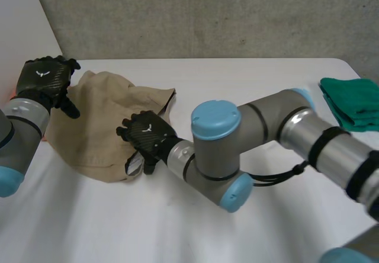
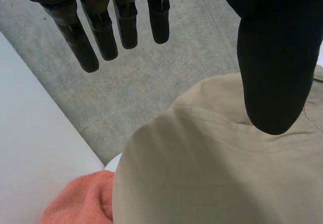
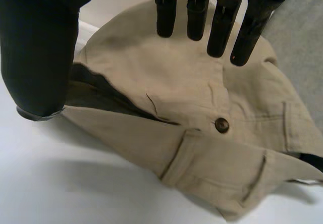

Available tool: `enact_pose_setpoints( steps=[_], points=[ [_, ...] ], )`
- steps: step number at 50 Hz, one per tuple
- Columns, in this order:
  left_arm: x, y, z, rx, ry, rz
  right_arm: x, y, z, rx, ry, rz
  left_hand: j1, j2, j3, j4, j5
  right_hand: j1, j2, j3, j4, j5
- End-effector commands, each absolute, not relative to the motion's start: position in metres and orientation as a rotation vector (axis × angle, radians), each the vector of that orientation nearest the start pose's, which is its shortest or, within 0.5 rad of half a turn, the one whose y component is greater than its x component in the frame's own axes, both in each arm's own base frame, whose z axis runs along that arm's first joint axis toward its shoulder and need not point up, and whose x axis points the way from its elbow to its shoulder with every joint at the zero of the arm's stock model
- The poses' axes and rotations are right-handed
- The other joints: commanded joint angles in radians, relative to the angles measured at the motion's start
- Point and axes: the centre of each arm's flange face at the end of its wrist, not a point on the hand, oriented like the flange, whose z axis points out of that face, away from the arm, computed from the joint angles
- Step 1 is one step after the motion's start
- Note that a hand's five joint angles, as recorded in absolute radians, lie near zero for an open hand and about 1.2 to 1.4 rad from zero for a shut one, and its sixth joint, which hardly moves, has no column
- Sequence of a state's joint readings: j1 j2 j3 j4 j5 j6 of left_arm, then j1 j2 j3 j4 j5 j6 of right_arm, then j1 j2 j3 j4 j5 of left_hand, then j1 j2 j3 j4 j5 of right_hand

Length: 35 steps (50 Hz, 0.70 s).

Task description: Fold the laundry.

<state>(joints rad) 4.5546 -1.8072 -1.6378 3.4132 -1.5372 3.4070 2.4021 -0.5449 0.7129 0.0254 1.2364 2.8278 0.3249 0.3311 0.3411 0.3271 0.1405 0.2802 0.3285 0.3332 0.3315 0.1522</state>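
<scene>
A crumpled beige garment (image 1: 89, 127) with a button (image 3: 221, 125) and a pocket lies on the left part of the white table (image 1: 249, 85). My left hand (image 1: 42, 79) hovers open over its far left edge. In the left wrist view its fingers (image 2: 103, 27) are straight against the grey background and hold nothing. My right hand (image 1: 147, 134) is over the garment's near right edge. Its fingers (image 3: 197, 12) reach straight out over the waistband (image 3: 202, 98), with the thumb off to the side by the table.
A folded green cloth (image 1: 354, 103) lies at the table's right edge. An orange cloth (image 2: 81, 204) shows beside the beige garment, past the table's left edge. My right arm (image 1: 278, 138) crosses the middle of the table. A grey wall stands behind.
</scene>
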Motion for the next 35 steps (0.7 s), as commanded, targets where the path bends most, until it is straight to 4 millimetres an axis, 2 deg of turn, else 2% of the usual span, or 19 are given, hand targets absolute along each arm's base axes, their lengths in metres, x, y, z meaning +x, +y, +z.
enact_pose_setpoints(
  steps=[1, 3, 5, 8, 10, 13, 18, 19, 22, 23, 26, 27, 30, 31, 35],
  points=[
    [-0.187, -0.322, 0.232, 0.491, 2.193, -2.139, 0.484, -0.214, 0.118, -1.355, 1.554, -1.534, 0.000, -0.006, -0.016, -0.002, 0.010, 0.192, 0.144, 0.139, 0.141, 0.146],
    [-0.187, -0.320, 0.229, 0.495, 2.201, -2.131, 0.487, -0.213, 0.112, -1.362, 1.555, -1.528, 0.000, -0.006, -0.016, -0.002, 0.010, 0.265, 0.217, 0.212, 0.214, 0.219],
    [-0.187, -0.319, 0.228, 0.496, 2.204, -2.127, 0.490, -0.216, 0.109, -1.359, 1.555, -1.546, 0.000, -0.006, -0.016, -0.002, 0.010, 0.634, 0.586, 0.581, 0.583, 0.587],
    [-0.187, -0.319, 0.227, 0.499, 2.208, -2.125, 0.491, -0.220, 0.116, -1.344, 1.550, -1.579, 0.000, -0.006, -0.016, -0.002, 0.010, 1.115, 1.066, 1.062, 1.063, 1.068],
    [-0.187, -0.319, 0.227, 0.499, 2.208, -2.125, 0.491, -0.220, 0.120, -1.343, 1.545, -1.584, -0.006, -0.012, -0.022, -0.008, 0.004, 1.116, 1.068, 1.063, 1.065, 1.070],
    [-0.187, -0.319, 0.229, 0.496, 2.201, -2.131, 0.489, -0.221, 0.137, -1.331, 1.536, -1.605, -0.006, -0.012, -0.022, -0.008, 0.004, 1.116, 1.068, 1.063, 1.065, 1.070],
    [-0.187, -0.317, 0.236, 0.490, 2.179, -2.155, 0.470, -0.230, 0.154, -1.327, 1.617, -1.579, -0.009, -0.015, -0.025, -0.011, 0.001, 1.116, 1.068, 1.063, 1.065, 1.070],
    [-0.186, -0.317, 0.238, 0.489, 2.174, -2.160, 0.454, -0.248, 0.162, -1.303, 1.673, -1.595, -0.009, -0.015, -0.025, -0.011, 0.001, 1.116, 1.068, 1.063, 1.065, 1.070],
    [-0.186, -0.314, 0.241, 0.487, 2.167, -2.166, 0.425, -0.275, 0.171, -1.258, 1.768, -1.620, -0.020, -0.027, -0.037, -0.023, -0.010, 1.116, 1.068, 1.063, 1.065, 1.070],
    [-0.186, -0.313, 0.242, 0.489, 2.164, -2.170, 0.407, -0.289, 0.176, -1.236, 1.815, -1.636, -0.026, -0.032, -0.042, -0.028, -0.016, 1.116, 1.068, 1.063, 1.065, 1.070],
    [-0.187, -0.309, 0.245, 0.492, 2.157, -2.181, 0.383, -0.304, 0.181, -1.226, 1.876, -1.661, -0.029, -0.035, -0.045, -0.031, -0.019, 1.116, 1.068, 1.063, 1.065, 1.070],
    [-0.188, -0.308, 0.245, 0.494, 2.157, -2.182, 0.366, -0.313, 0.182, -1.228, 1.923, -1.675, -0.029, -0.035, -0.045, -0.031, -0.019, 1.116, 1.068, 1.063, 1.065, 1.070],
    [-0.189, -0.306, 0.244, 0.502, 2.160, -2.180, 0.337, -0.330, 0.186, -1.209, 1.998, -1.702, -0.029, -0.035, -0.045, -0.031, -0.019, 1.116, 1.068, 1.063, 1.065, 1.070],
    [-0.190, -0.304, 0.243, 0.508, 2.166, -2.174, 0.318, -0.340, 0.188, -1.189, 2.049, -1.715, -0.029, -0.035, -0.045, -0.031, -0.019, 1.116, 1.068, 1.063, 1.065, 1.070],
    [-0.192, -0.299, 0.239, 0.526, 2.184, -2.165, 0.280, -0.355, 0.192, -1.145, 2.143, -1.732, -0.029, -0.035, -0.045, -0.031, -0.019, 1.116, 1.068, 1.063, 1.065, 1.070]
  ],
)
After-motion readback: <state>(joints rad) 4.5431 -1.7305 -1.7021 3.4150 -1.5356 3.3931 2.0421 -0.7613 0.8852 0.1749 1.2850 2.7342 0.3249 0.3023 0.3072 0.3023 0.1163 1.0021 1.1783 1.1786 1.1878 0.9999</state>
